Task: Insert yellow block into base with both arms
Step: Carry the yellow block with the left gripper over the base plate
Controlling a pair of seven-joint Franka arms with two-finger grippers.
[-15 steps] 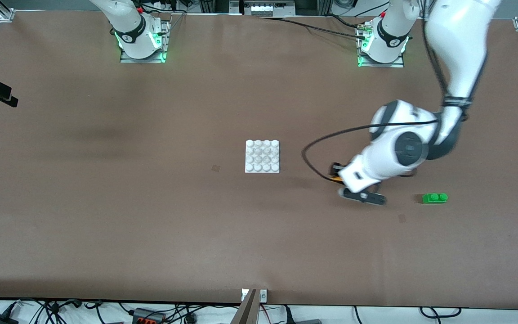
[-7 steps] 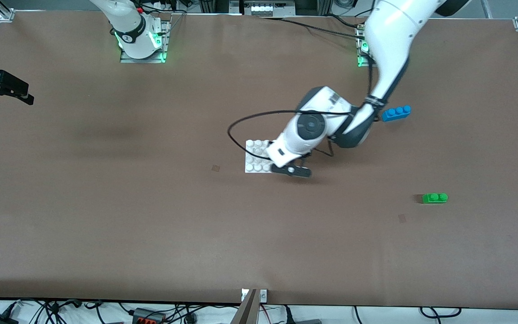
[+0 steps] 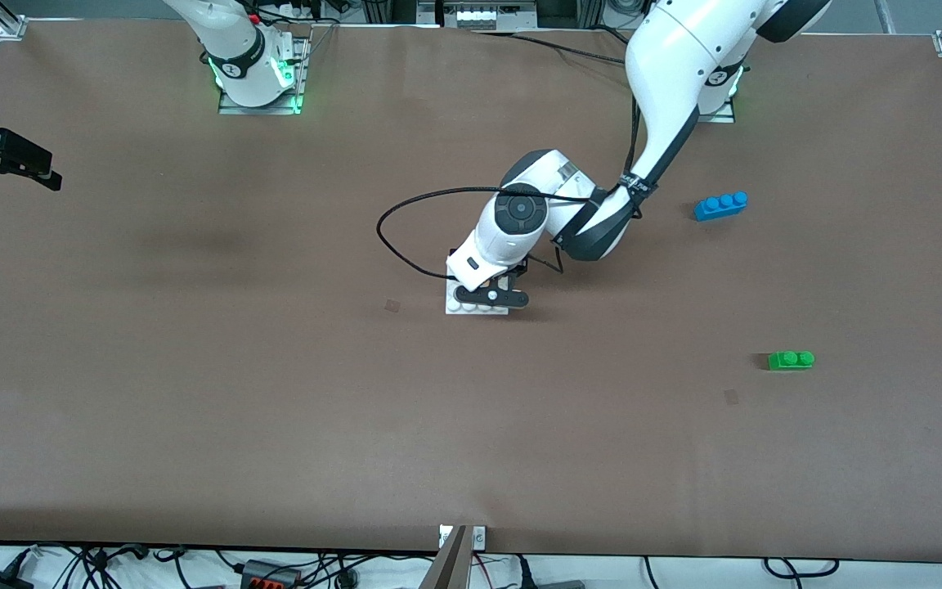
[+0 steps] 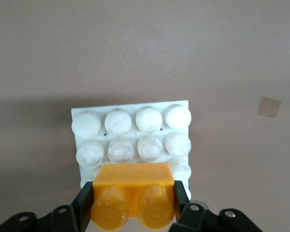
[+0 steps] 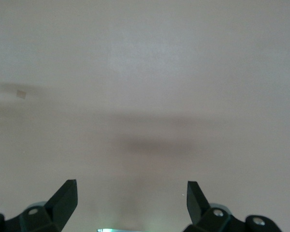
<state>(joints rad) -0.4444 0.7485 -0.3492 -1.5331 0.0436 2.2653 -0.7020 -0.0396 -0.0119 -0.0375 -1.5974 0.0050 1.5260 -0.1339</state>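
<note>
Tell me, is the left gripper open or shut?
Shut on the yellow block: the left gripper has a finger against each end, over the base.

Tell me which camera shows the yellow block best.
The left wrist view: the yellow block fills its foreground, clamped in the left gripper over the base, both studs plain. In the front view the left arm's wrist hides it. The right wrist view shows only bare table and the open right gripper.

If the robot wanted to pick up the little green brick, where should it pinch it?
Probably across its two long flat sides, coming straight down from above. The green brick lies flat on the table, studs up, with open space all round, so fingers can slide down either side. The studded top gives nothing flat to pinch, and the short ends would put the fingers farther apart.
</note>
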